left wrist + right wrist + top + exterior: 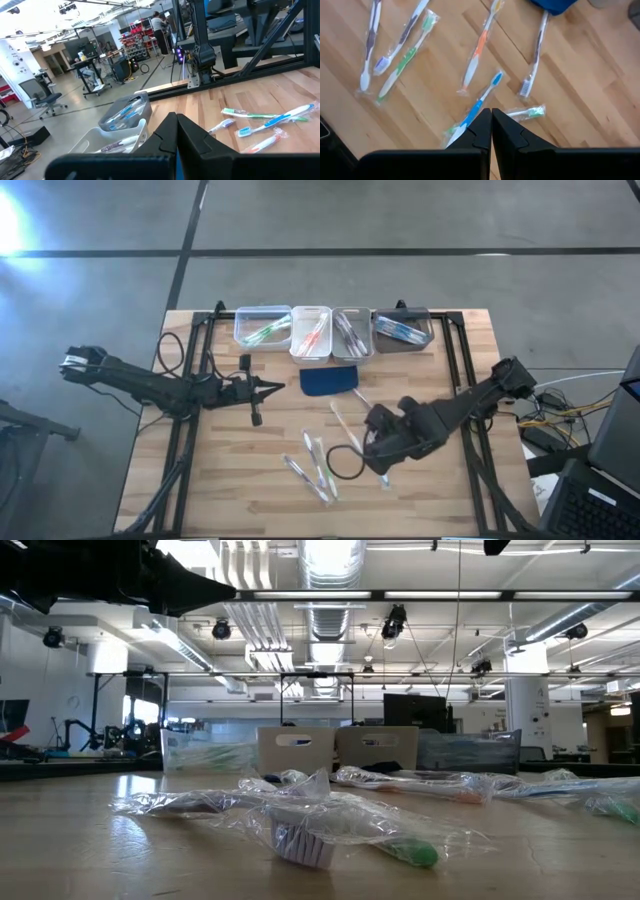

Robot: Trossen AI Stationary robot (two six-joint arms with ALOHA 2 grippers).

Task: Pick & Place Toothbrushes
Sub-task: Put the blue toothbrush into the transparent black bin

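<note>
**Q:** What do the brushes look like, and where are they?

**A:** Thin plastic toothbrushes (477, 50), whitish handles with orange, green, blue or greyish accents, several in crinkled clear wrappers. They lie loose on the pale wooden slatted tabletop (230, 480) before my right gripper (491, 112). From my right wrist I count seven: the orange one, a green-accented one (402, 59), a blue one (480, 102), a grey one with a white head (534, 57), a short green piece (525, 113), two more at the edge.

**Q:** And the bins?

**A:** Four small rectangular plastic bins in a row at the far edge, touching side by side: clear (262, 327), two whitish ones (311, 330), and grey (402, 328). Each holds brushes. A dark blue rounded rectangular pad (328, 380) sits just in front of them.

**Q:** Your hands?

**A:** My right gripper hovers over the loose brushes, fingers pressed together, holding nothing. My left gripper (277, 387) hangs left of the pad, fingers likewise together, empty.
</note>
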